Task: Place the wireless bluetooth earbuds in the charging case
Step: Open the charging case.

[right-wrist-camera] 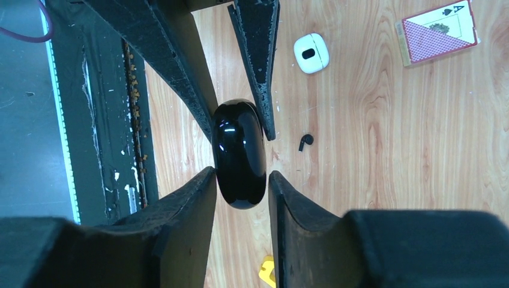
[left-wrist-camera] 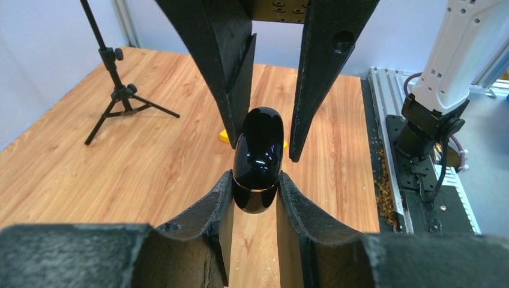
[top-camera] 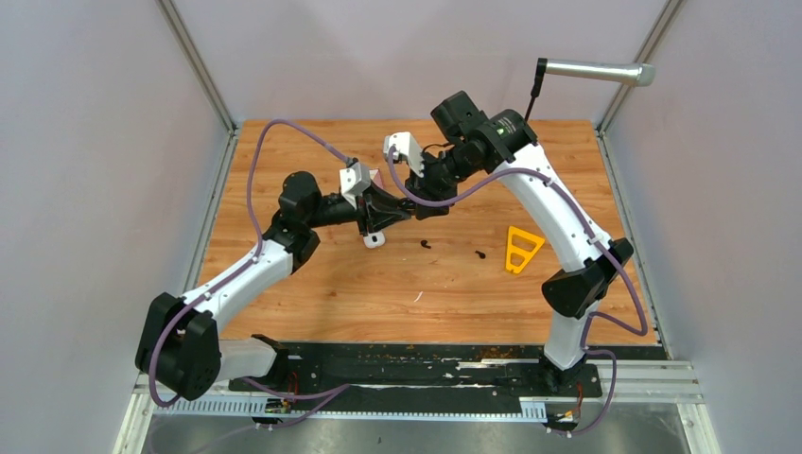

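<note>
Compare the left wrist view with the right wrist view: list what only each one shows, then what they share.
Only the left wrist view: a black tripod stand on the table, and the right arm rising from its base by the rail.
Only the right wrist view: a white charging case, a loose black earbud and a boxed deck of playing cards showing the ace of spades.
Both: the glossy black charging case flanked by both pairs of fingers, a yellow piece and the wooden table.

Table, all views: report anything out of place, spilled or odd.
Tan crumbs lie scattered along the black base plate at the near edge, like a spill. A boxed deck of playing cards lies on the tabletop near the white case, unrelated to the job.
</note>
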`<act>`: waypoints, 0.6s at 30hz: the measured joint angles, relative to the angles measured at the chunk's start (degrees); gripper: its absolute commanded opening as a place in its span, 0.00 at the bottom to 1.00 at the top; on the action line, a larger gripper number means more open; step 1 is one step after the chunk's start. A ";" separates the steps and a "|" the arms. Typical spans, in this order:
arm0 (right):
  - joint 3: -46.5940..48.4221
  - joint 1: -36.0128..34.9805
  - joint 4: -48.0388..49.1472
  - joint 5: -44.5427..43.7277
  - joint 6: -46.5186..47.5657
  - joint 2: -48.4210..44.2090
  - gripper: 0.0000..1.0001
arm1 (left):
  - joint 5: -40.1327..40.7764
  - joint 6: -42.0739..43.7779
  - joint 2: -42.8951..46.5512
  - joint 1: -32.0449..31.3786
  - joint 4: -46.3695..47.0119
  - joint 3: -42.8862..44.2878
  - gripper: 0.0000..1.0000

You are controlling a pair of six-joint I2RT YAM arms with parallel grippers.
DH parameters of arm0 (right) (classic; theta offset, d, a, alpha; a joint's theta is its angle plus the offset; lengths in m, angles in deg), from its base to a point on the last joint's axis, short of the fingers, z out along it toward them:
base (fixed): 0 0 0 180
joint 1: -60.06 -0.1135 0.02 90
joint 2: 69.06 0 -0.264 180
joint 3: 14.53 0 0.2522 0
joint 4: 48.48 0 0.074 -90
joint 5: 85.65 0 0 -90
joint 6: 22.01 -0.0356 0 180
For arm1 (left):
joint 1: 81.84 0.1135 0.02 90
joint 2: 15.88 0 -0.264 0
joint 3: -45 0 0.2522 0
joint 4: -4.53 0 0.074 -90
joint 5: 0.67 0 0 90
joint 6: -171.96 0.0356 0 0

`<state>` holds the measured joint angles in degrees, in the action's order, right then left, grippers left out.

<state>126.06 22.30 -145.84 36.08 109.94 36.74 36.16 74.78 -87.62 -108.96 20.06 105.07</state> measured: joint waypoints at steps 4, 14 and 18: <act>0.72 0.24 -0.59 1.11 -1.70 0.81 0.40 | -0.76 0.17 0.00 -0.09 2.21 -0.76 0.00; 4.22 4.57 -3.63 8.66 -8.46 4.46 0.39 | -1.18 3.48 -0.02 -0.11 4.44 -1.90 0.00; 5.14 6.25 -4.04 10.86 -10.69 4.70 0.39 | -1.03 4.09 -0.07 -0.11 5.38 -2.05 0.00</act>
<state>131.19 28.55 -149.88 46.94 99.25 41.43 35.13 78.87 -87.69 -109.06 25.44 103.01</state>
